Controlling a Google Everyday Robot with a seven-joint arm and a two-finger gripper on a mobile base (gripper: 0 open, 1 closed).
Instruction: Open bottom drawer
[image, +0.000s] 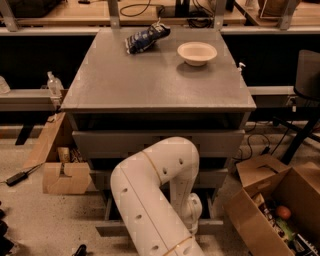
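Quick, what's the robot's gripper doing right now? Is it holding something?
Gripper: low down at the bottom drawer, mostly hidden behind the white arm; open, closed or holding something cannot be told.

Grey btm drawer (108, 229) pulled partway out, claw (193, 217) low at its front.

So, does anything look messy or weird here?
Only small things. The bottom drawer sticks out from the cabinet, and the gripper is low at its front, mostly hidden behind the arm. A crumpled chip bag lies on the cabinet top.
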